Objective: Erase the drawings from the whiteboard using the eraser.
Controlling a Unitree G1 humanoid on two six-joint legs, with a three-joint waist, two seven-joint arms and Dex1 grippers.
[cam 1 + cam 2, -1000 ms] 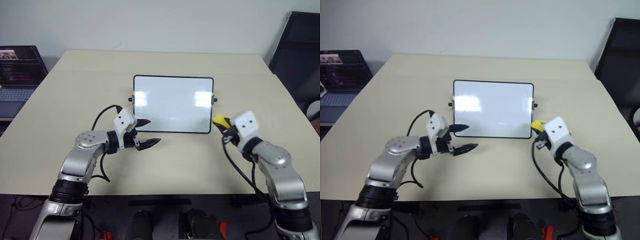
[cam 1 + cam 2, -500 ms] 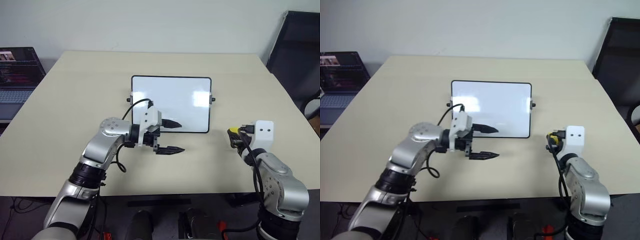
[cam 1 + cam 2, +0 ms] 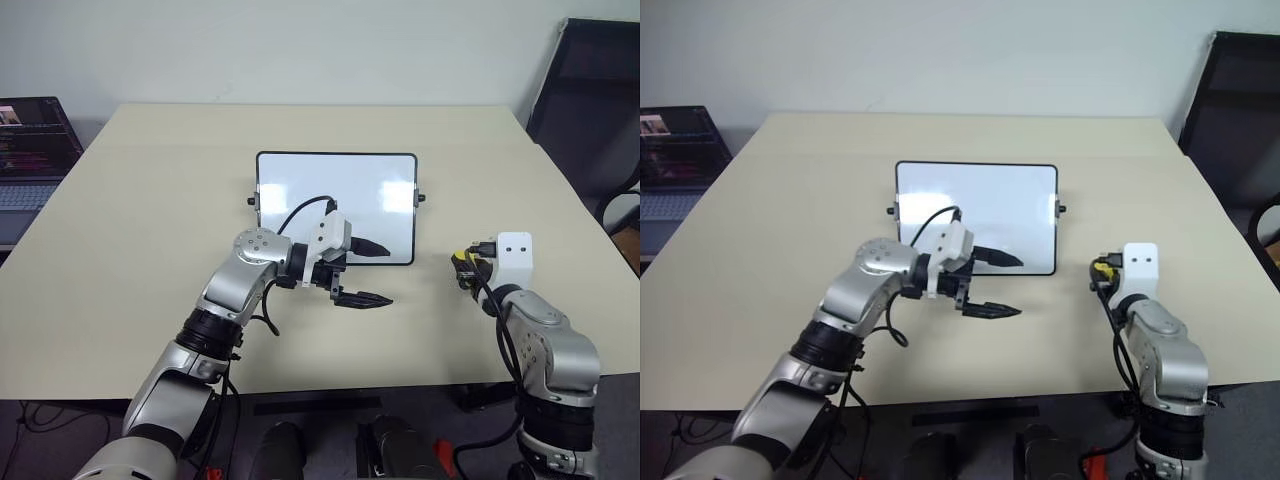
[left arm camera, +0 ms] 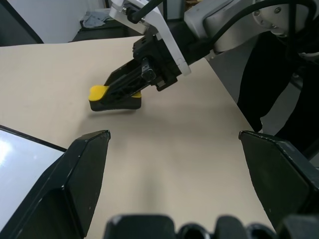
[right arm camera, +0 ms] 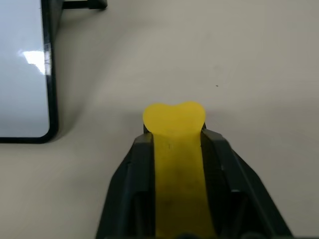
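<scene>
My right pincer (image 5: 177, 144) has the eraser (image 5: 174, 118) between its fingers on the table (image 3: 150, 200) beside the clean-looking board (image 3: 335, 205), left pincer (image 3: 370, 272) gaping empty, so I should let go gently.

No text, label, brand, number or sign readable anywhere. Lines on the laptop screen (image 3: 28, 138) too small to make out.
</scene>
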